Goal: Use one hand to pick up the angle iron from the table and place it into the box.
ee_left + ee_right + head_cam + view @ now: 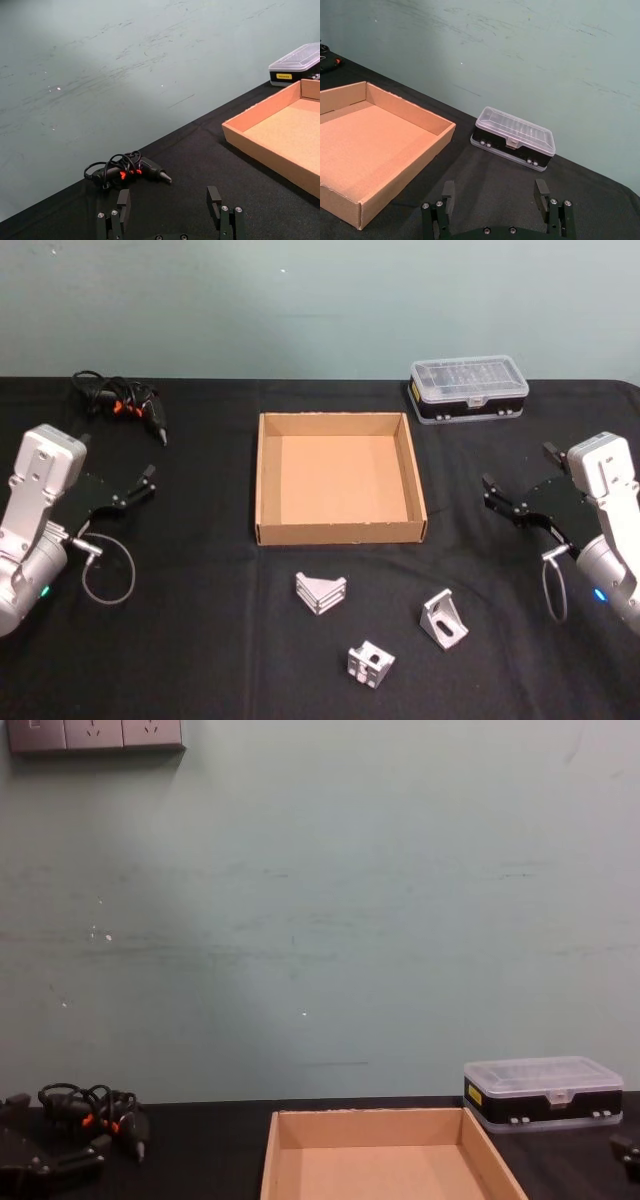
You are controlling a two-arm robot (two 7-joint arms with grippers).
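Note:
Three silver angle irons lie on the black table (200,640) in front of the box: one at the left (320,592), one nearest me (370,664), one at the right (441,619). The box (340,533) is a shallow tan cardboard tray, empty, at the table's middle; its walls also show in the wrist views (260,150) (405,170) and its rim in the chest view (365,1118). My left gripper (146,485) (169,200) hangs open left of the box. My right gripper (490,492) (494,192) hangs open right of it. Neither touches anything.
A black case with a clear lid (468,390) (514,137) stands at the back right. A black tool with orange marks and a coiled cable (125,405) (127,170) lies at the back left. A pale green wall rises behind the table.

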